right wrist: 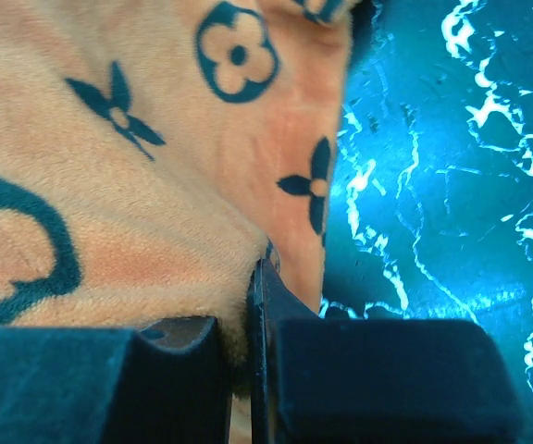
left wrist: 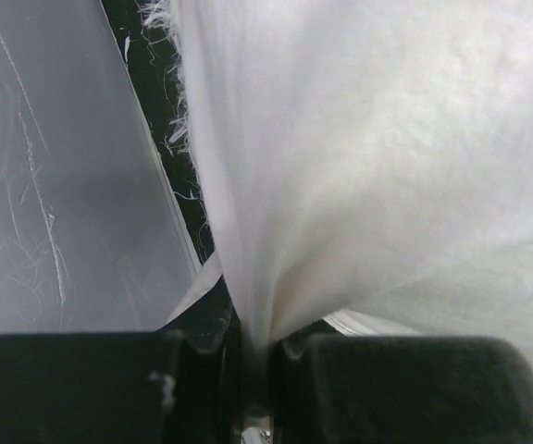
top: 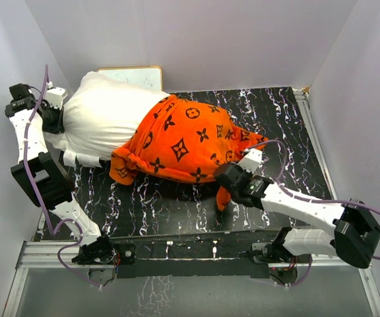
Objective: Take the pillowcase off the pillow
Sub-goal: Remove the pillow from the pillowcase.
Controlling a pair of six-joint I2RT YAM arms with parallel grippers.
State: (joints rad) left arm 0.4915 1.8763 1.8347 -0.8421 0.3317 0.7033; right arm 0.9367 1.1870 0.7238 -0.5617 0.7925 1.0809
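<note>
Right wrist view is showing the right gripper [right wrist: 253, 319] pinching a near fold of the pillowcase [right wrist: 109, 185], which is looking plush, light and probably stretchy. Beyond, on the table [top: 289, 125], that cover is lying bunched over the right half of the pillow [top: 107, 115]. Farthest left, the left gripper [left wrist: 262, 347] is clamping the pillow's limp white corner.

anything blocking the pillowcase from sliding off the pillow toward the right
Nothing visible does. The right hand grips the pillowcase, the left hand pins the pillow, and only marbled table lies to its right.
</note>
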